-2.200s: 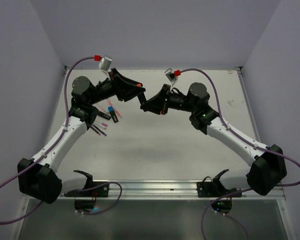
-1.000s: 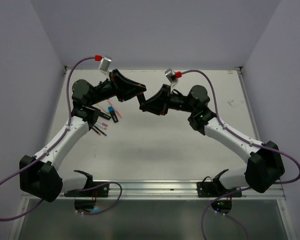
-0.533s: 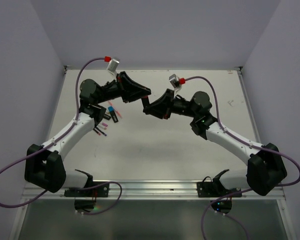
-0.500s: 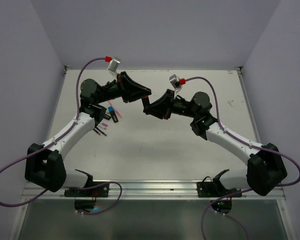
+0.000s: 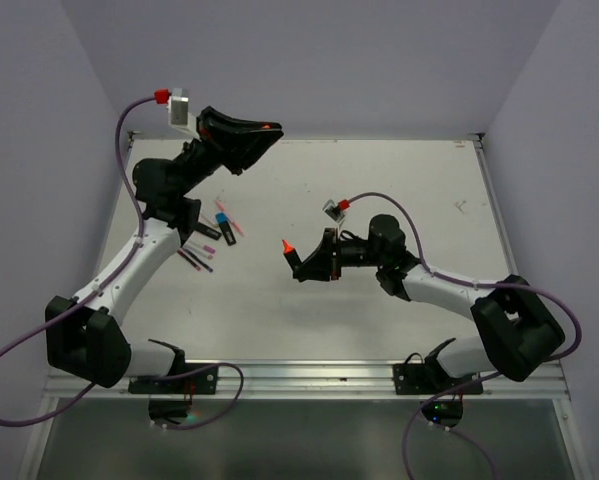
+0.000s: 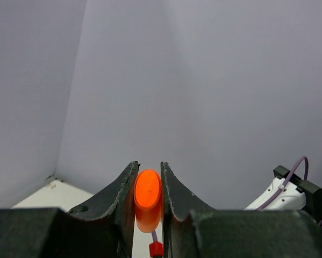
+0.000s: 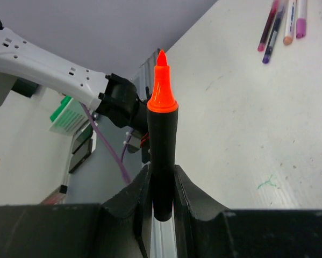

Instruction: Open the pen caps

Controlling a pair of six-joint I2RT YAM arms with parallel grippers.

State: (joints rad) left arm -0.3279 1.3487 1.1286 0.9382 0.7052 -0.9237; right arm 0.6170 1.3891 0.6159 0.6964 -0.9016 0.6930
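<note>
— What's the room like?
— Plain pale lilac-grey: a back wall (image 5: pixel 309 60) and side walls (image 5: pixel 29 120) closing in a white table (image 5: pixel 439 170).
— Light?
— Even, soft. A metal rail (image 5: pixel 309 372) lines its near edge.

The orange cap (image 6: pixel 148 196) is smooth plastic with a soft sheen, bright enough to almost glow. The left hand (image 6: pixel 149 166) and right hand (image 7: pixel 161 172) are both matt black plastic, a bit grainy on the inner faces. The highlighter body (image 7: pixel 162 150) is black plastic too, more of a satin finish, and its orange nib end (image 7: pixel 161 91) looks slicker. The tabletop (image 5: pixel 399 190) is matt off-white with some scuffs and pen marks. The arm shells (image 5: pixel 129 268) are white plastic with a mild gloss, the cables (image 5: pixel 126 130) have a smooth purple sheath, and the rail (image 5: pixel 309 372) is bare silvery metal.
</note>
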